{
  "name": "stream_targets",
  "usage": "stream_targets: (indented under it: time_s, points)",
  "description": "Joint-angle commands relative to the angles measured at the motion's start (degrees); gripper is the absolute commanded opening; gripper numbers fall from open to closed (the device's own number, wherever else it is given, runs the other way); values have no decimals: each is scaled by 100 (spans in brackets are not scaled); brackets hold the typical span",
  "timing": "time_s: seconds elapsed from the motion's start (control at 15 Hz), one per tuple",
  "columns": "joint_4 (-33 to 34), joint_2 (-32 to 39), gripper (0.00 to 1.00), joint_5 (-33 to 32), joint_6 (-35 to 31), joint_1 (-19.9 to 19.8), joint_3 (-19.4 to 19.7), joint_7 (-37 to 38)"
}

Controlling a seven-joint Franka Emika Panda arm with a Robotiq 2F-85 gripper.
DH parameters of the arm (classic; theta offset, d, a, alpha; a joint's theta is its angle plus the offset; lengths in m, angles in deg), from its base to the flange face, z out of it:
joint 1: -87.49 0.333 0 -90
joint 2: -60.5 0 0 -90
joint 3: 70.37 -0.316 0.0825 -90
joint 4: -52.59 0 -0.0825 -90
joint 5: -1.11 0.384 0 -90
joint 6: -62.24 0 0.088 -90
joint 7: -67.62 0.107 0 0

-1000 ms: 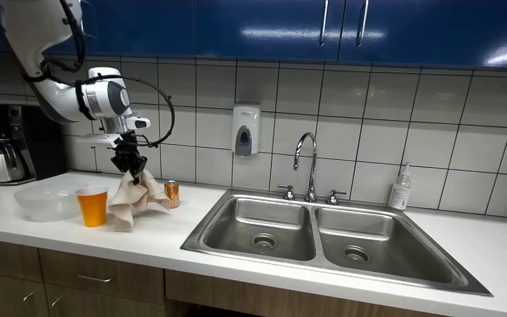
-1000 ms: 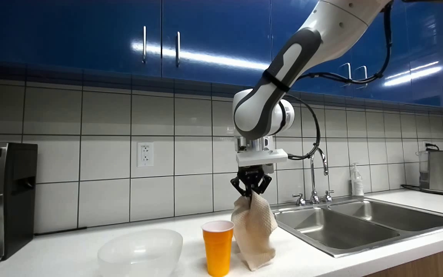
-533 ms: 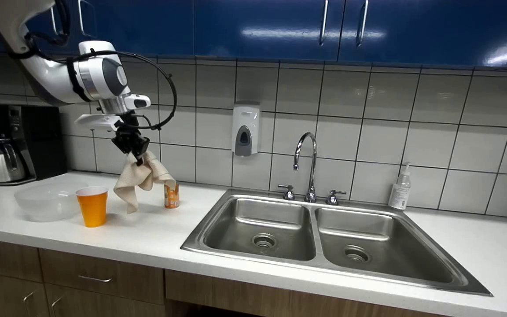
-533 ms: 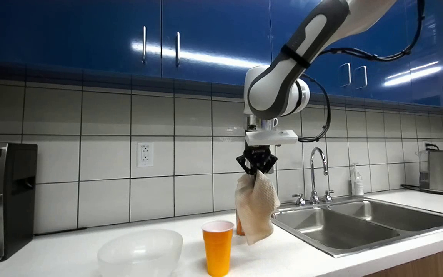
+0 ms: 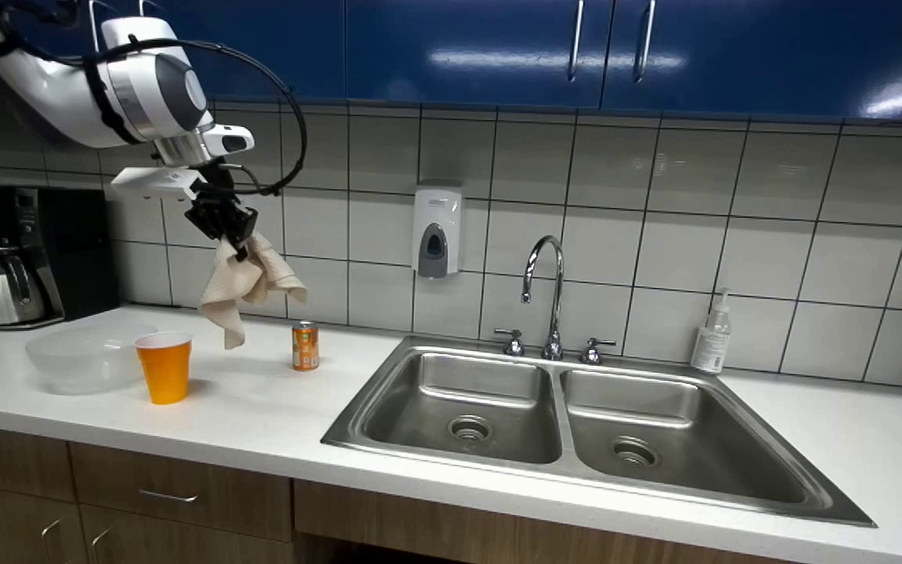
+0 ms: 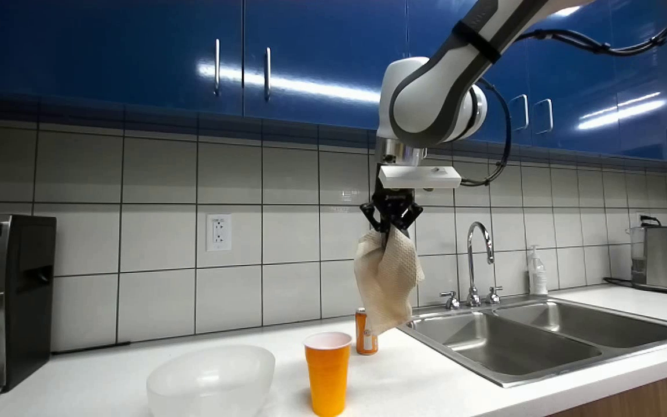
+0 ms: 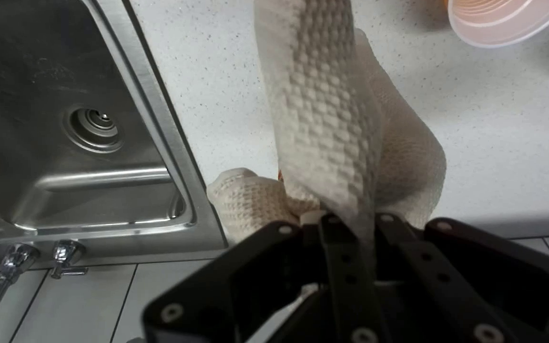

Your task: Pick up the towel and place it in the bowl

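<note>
The beige waffle-weave towel (image 5: pixel 241 280) hangs in the air above the counter in both exterior views (image 6: pixel 390 278). My gripper (image 5: pixel 239 251) is shut on an upper part of it, and the rest drapes down in loose folds. In the wrist view, the towel (image 7: pixel 320 114) fills the middle and covers part of the fingers (image 7: pixel 355 224). The translucent white bowl (image 6: pixel 212 385) stands upright on the counter, to the left of the hanging towel in both exterior views (image 5: pixel 79 368). No contents show in it.
An orange cup (image 5: pixel 165 374) stands beside the bowl, on the towel's side (image 6: pixel 329 376). An orange can (image 5: pixel 304 348) stands near the wall, partly behind the towel in an exterior view (image 6: pixel 363 333). A double steel sink (image 5: pixel 561 407), faucet (image 5: pixel 554 305) and coffee maker (image 5: pixel 36 251) flank the area.
My gripper has risen with the towel, lifting it off the counter and uncovering more of the can. The bowl, cup and can have not moved.
</note>
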State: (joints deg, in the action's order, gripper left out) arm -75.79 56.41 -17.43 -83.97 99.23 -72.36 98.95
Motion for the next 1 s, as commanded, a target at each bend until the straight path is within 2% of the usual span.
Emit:
stream_targets:
  time_s: [0.0,0.47,0.93]
  points:
    - [-278,-591,1,-173,86,-239,-396,18]
    - [-324,-1135,1,-181,80,-332,-993,-74]
    - [-259,-1166,1,-180,85,-273,-1499,-154]
